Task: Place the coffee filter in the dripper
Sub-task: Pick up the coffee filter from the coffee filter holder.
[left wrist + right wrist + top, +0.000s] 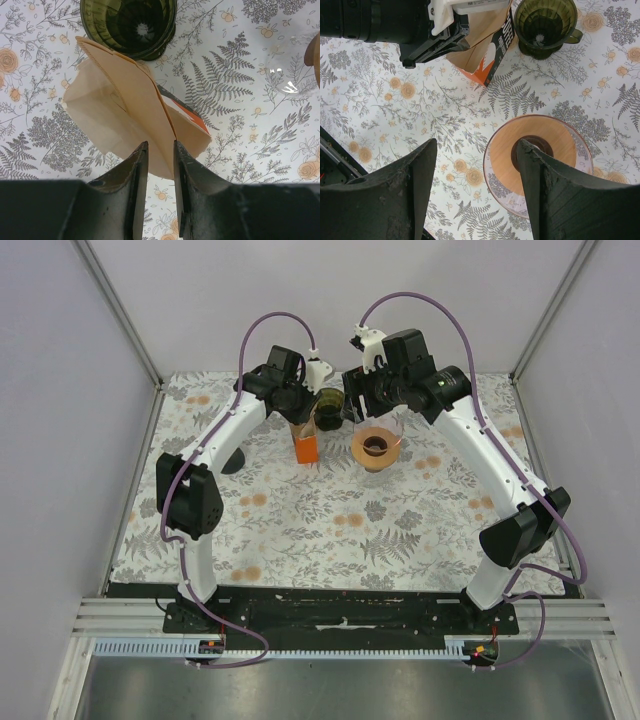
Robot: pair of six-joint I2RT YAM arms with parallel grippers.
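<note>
The coffee filter [125,112] is thin tan paper, folded flat into a fan with a crimped seam along one edge. The left gripper [160,146] has its narrow jaws part open at the filter's edge, not yet gripping it. The filter is at an open orange box [196,121] and just short of the dripper [129,22], not in the dripper. I cannot tell whether its lower edge is clear of the box. The dripper is a dark green, see-through cone with ribbed inner walls and a small hole at the bottom. The right wrist view also shows its side handle.

The right gripper [475,145] has its jaws spread wide and holding nothing. It hovers over a clear glass jug [580,147] with a round wooden collar and a dark centre opening.

The tabletop [300,530] is covered in white cloth printed with grey ferns and orange flowers. Pale walls [60,390] and metal posts [115,305] enclose it.

Only the top view shows both arms arching in to meet at the far side. Only the left wrist view shows the filter's fold.
</note>
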